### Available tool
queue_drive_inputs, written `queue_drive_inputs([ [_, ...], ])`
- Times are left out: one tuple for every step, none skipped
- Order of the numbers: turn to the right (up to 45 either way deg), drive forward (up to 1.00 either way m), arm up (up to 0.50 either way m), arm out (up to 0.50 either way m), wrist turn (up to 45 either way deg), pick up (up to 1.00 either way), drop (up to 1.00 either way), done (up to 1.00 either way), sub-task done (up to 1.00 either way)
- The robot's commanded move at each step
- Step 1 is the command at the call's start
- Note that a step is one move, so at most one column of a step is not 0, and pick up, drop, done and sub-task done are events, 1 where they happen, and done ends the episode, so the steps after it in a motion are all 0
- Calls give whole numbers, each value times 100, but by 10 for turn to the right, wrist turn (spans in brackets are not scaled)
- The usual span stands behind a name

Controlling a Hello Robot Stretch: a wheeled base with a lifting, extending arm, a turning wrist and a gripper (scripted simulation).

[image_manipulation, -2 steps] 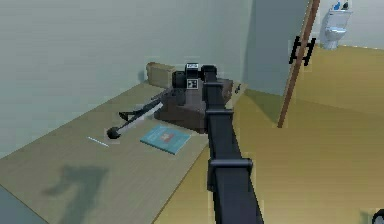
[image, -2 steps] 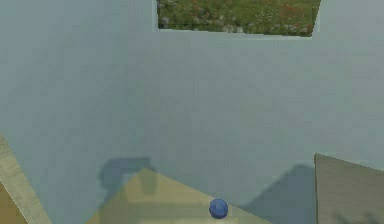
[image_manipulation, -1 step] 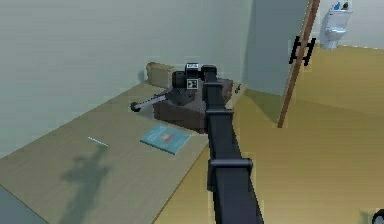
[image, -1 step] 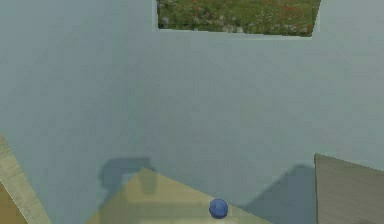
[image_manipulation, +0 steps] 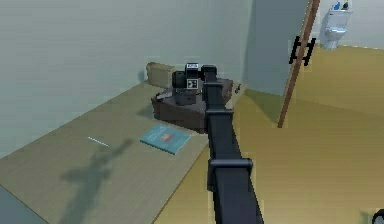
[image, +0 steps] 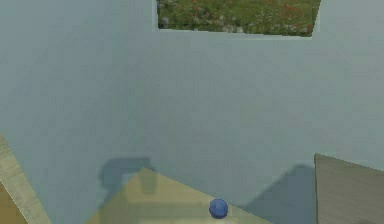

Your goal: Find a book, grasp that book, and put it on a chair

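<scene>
Looking out, in the arm side view, over a broad grey-green tabletop point(image_manipulation: 60, 165), with a pale wall point(image_manipulation: 80, 40) running behind it and tan floor point(image_manipulation: 320, 150) spreading off to its right. Seeing a door point(image_manipulation: 290, 95) standing open past the far corner, bearing a black handle point(image_manipulation: 301, 49), with something white point(image_manipulation: 340, 22) showing beyond. Facing, in the forward view, a corner of pale blue walls point(image: 80, 90), with a window point(image: 238, 15) up top giving on greenery, a small blue ball point(image: 218, 208) sitting low on a tan patch point(image: 150, 200), and a grey-brown panel point(image: 350, 190) cutting into the lower right.

Finding the book point(image_manipulation: 165, 138) lying flat on the tabletop, just left of the arm point(image_manipulation: 232, 165): thin, teal-covered, roughly square, turned a little askew. Noting a thin white stick point(image_manipulation: 97, 140) lying well apart to its left. Noting a dark brown box point(image_manipulation: 180, 110) sitting just beyond the book at the tabletop's far end, with a tan block point(image_manipulation: 155, 72) behind it.

Carrying the jaws at the arm's far end, beside two white marked squares point(image_manipulation: 186, 82), in front of the box; not telling whether over it or touching it. Not being able to tell the jaws' state, nor whether anything is being gripped, with the box standing right behind them.
</scene>
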Motion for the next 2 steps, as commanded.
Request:
queue_drive_inputs([
  [0, 0, -30, 0, 0, 0, 0, 0, 0],
  [0, 0, 0, 0, 0, 100, 0, 0, 0],
])
